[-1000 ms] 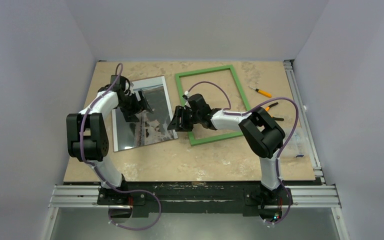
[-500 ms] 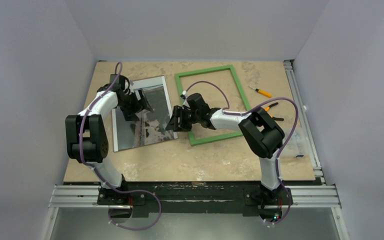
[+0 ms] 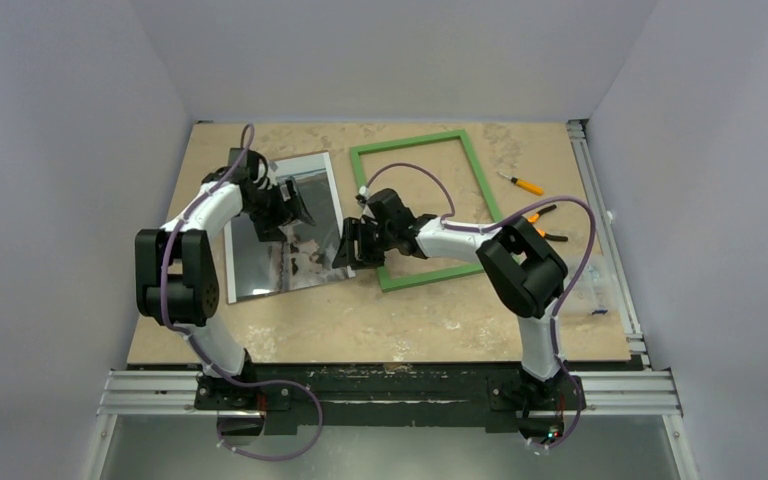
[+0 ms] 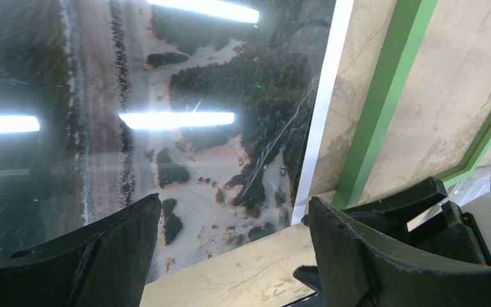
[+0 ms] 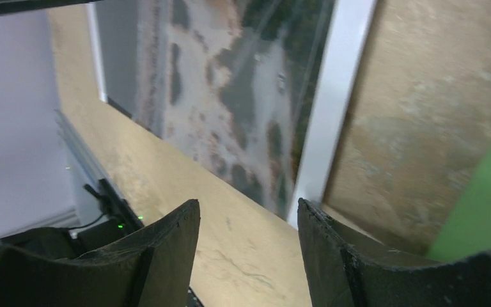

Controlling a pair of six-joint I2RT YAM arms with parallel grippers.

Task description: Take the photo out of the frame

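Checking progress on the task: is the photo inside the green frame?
No, the photo lies flat beside the frame, wholly outside its green border.

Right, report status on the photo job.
Both open, empty: left gripper above the photo, right gripper at its near corner. Photo flat on the table, outside the frame, not touching it. Nothing in the way.

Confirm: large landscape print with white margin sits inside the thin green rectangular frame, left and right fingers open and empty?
One point is wrong. The large landscape print with white margin is out of the thin green rectangular frame, lying on the tan table beside it, as the top external view shows. Left fingers and right fingers are open and empty.
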